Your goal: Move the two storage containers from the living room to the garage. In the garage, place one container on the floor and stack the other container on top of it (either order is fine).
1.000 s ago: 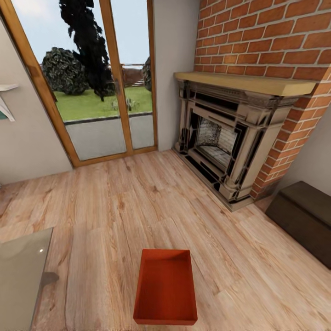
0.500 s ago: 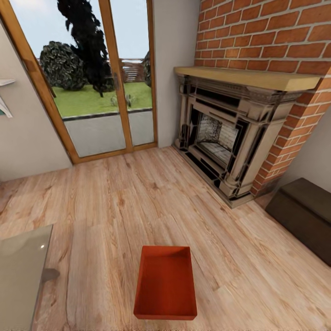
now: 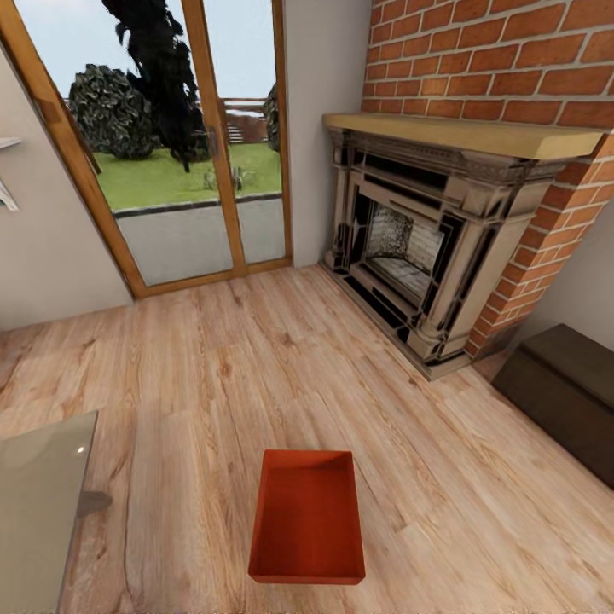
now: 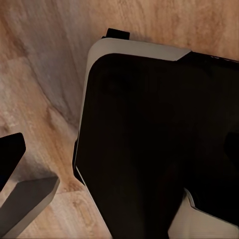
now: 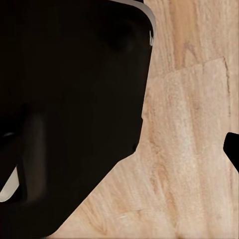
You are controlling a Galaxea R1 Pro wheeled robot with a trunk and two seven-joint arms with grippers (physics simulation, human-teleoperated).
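Storage container (image 3: 307,517) number one is sitting right there on the light wood plank floor (image 3: 213,375) of the living room, near the robot and roughly centered in front of it — open top up, long side running away toward the far wall. It's an orange-red bin with nothing inside that I can see. I can't spot its twin from where things stand, so my guess is this is the one to be picked up first, and the robot is lined up square to it for that reason.

Far right there's the red brick fireplace (image 3: 418,256) with its wooden mantel, and far left the wood-framed glass doors (image 3: 170,145) looking out on a lawn. A dark low cabinet (image 3: 563,401) sits at the right edge, and a glass tabletop (image 3: 38,503) pokes in at the near left. The bin is well apart from all of them, so there's open floor around it for both arms to come down on either side.

As for the grippers — honestly can't tell whether the jaws are apart or together. Both wrist cameras show wood planks and the robot's own dark body (image 4: 159,144), which suggests the arms are tucked in close and pointing down. Nothing has been carried anywhere yet; the garage part is all ahead.
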